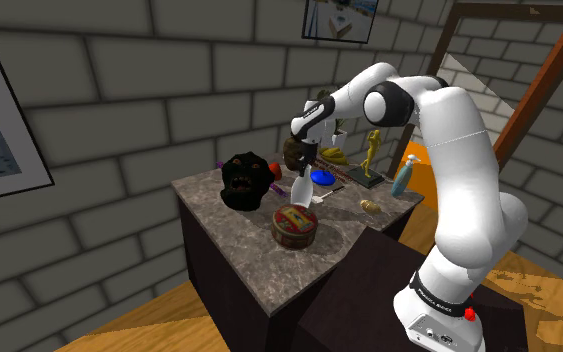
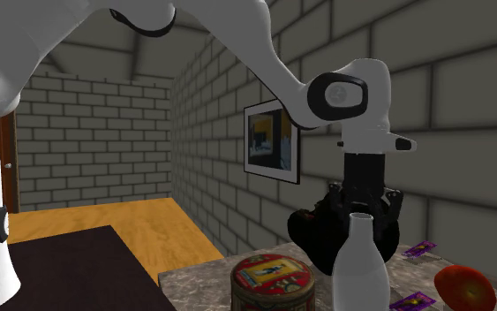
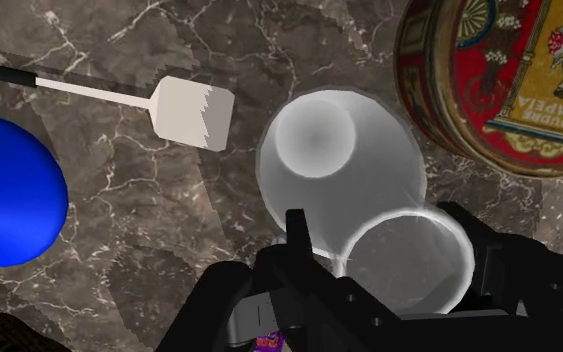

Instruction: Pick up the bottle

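Note:
A white bottle [image 1: 305, 192] with a narrow neck stands on the dark marble tabletop [image 1: 231, 245], just behind a round red tin. My black gripper [image 1: 306, 168] hangs straight above it. In the second exterior view the gripper [image 2: 362, 210] reaches down around the neck of the bottle [image 2: 361, 269]. In the wrist view the bottle [image 3: 334, 160] is seen from above, its open rim lying between the fingers of the gripper [image 3: 377, 218]. The fingers stand apart on either side of the neck, and the gripper is open.
The round red tin [image 1: 294, 226] stands close in front of the bottle. A black head-shaped object [image 1: 243, 181] sits toward the shoulder view's left. A blue dish [image 1: 322, 177], a white spatula [image 3: 189, 112], a gold statuette [image 1: 371, 152] and a blue spray bottle [image 1: 405, 175] share the table.

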Controlling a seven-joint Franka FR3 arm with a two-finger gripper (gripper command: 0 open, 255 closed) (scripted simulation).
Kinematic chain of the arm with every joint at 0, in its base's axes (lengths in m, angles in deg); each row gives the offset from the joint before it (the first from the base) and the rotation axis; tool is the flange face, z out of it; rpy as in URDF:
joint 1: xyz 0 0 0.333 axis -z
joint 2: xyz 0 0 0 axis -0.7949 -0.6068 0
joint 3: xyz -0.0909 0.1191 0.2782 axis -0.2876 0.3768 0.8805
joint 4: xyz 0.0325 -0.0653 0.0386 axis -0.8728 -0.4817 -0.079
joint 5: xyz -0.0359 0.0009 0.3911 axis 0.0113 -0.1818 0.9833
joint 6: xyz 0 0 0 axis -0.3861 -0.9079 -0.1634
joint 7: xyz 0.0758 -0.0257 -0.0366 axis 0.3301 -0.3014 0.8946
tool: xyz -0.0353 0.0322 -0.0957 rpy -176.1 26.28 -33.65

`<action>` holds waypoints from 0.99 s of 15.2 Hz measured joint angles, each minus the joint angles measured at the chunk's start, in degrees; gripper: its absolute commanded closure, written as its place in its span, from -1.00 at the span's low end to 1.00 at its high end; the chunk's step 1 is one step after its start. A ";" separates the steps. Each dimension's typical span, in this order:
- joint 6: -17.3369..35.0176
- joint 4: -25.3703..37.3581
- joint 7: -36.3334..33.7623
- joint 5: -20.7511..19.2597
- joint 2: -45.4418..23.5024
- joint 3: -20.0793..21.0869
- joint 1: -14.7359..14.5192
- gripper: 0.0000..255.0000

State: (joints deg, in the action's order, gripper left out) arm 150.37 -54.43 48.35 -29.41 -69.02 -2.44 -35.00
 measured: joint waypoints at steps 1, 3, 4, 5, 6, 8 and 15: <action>0.06 0.02 0.00 0.01 -0.02 0.00 0.00 1.00; 0.10 0.04 0.00 0.02 -0.02 0.01 0.00 1.00; 0.09 0.07 -0.01 0.03 -0.04 0.01 0.00 1.00; 0.08 0.11 -0.01 0.03 -0.07 0.01 0.01 1.00; 0.07 0.13 -0.01 0.02 -0.08 0.01 0.01 1.00; 0.03 0.20 0.00 0.02 -0.11 0.01 0.03 1.00; -2.34 0.05 -0.22 -0.46 2.32 -0.38 -0.26 1.00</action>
State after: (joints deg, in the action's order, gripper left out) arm 148.03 -54.37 48.13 -29.87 -66.70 -2.83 -35.26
